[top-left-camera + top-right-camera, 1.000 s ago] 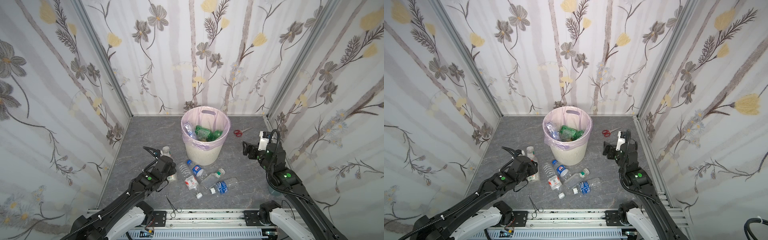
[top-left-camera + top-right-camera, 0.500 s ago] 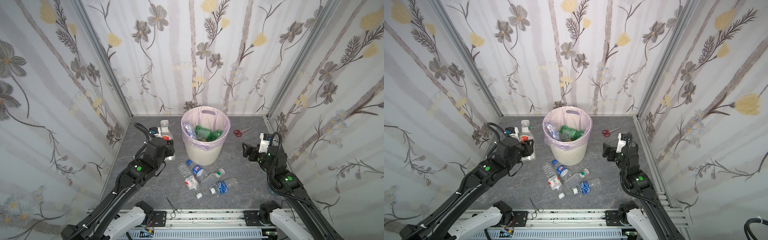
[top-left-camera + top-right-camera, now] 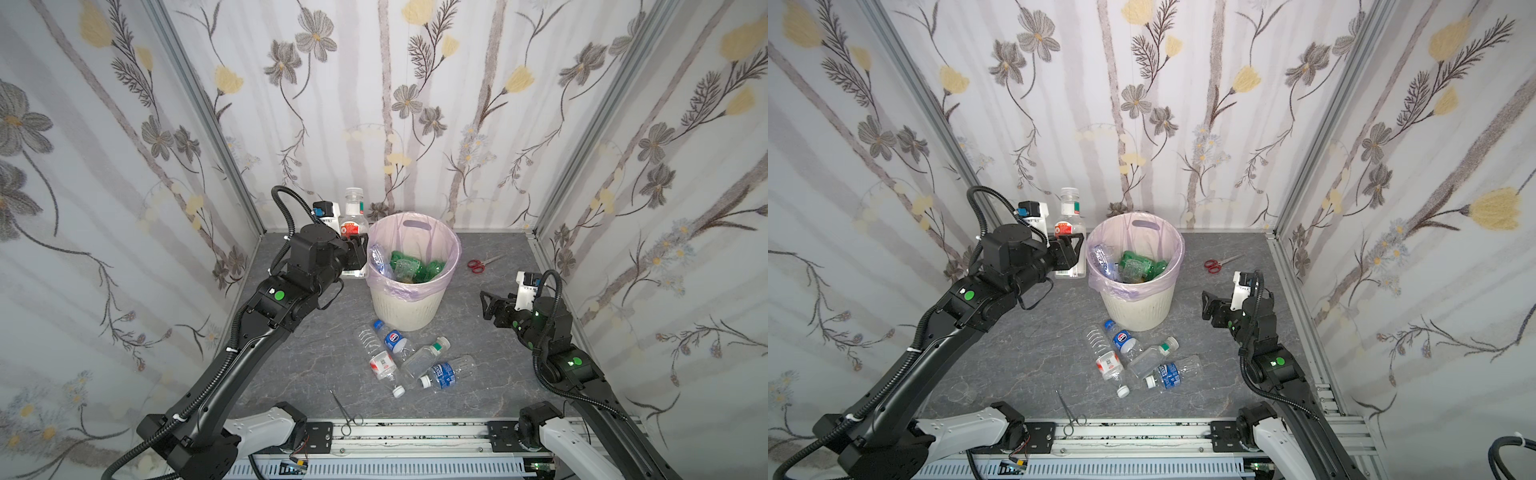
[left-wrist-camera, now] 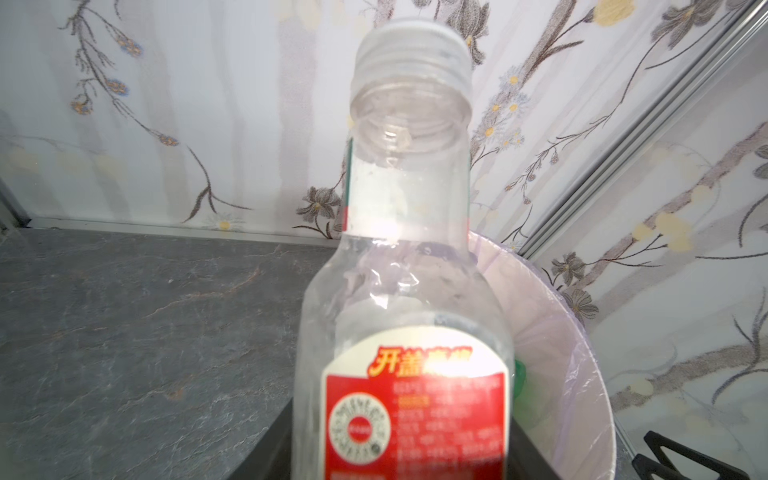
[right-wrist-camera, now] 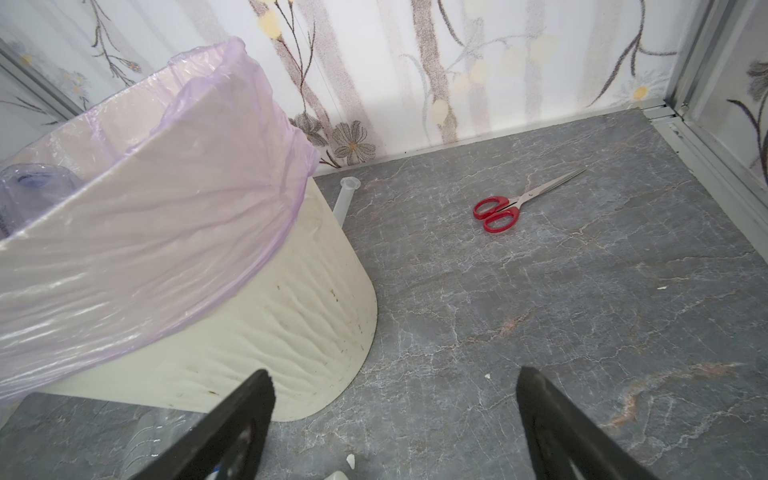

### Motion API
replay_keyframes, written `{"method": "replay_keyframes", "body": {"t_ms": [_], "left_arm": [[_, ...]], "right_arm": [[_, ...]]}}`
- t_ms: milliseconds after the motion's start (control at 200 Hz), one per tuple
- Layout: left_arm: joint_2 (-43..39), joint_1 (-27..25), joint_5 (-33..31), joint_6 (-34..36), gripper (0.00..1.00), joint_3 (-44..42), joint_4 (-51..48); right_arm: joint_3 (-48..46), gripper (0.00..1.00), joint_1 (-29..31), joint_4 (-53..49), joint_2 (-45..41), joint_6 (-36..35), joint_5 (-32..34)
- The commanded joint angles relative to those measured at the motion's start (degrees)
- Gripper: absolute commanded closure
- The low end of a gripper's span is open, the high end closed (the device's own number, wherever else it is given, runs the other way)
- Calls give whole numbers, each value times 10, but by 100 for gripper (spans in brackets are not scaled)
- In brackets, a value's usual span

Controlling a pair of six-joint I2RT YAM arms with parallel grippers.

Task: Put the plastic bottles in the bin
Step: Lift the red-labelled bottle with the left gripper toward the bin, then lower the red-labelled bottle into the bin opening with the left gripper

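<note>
Bottles (image 3: 415,266) of green and clear plastic lie in the cream ribbed bin (image 3: 407,309); left tool (image 3: 358,249) pinches a clear red-labelled bottle (image 3: 353,216), right tool (image 3: 485,305) gapes, four others (image 3: 419,357) wait on the tabletop (image 3: 291,365).

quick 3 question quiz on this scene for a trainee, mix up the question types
1. True or false: the left gripper holds a red-labelled bottle upright beside the bin.
2. How many bottles lie on the floor in front of the bin? A two, B four, C seven.
3. Fill in: the right gripper is ___ and empty.
Key: 1 true; 2 B; 3 open.
</note>
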Motion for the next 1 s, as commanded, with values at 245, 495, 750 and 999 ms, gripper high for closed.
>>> {"method": "replay_keyframes", "body": {"t_ms": [245, 495, 750, 999], "left_arm": [[72, -5, 52, -13, 45, 44, 81], [115, -27, 53, -24, 46, 58, 113], [170, -45, 53, -31, 46, 88, 138], [206, -48, 67, 7, 46, 92, 177]], "right_arm": [[-30, 8, 0, 44, -20, 22, -52], [-49, 9, 0, 79, -21, 45, -96], [-48, 9, 0, 76, -25, 48, -116], [-57, 8, -1, 62, -56, 52, -111]]}}
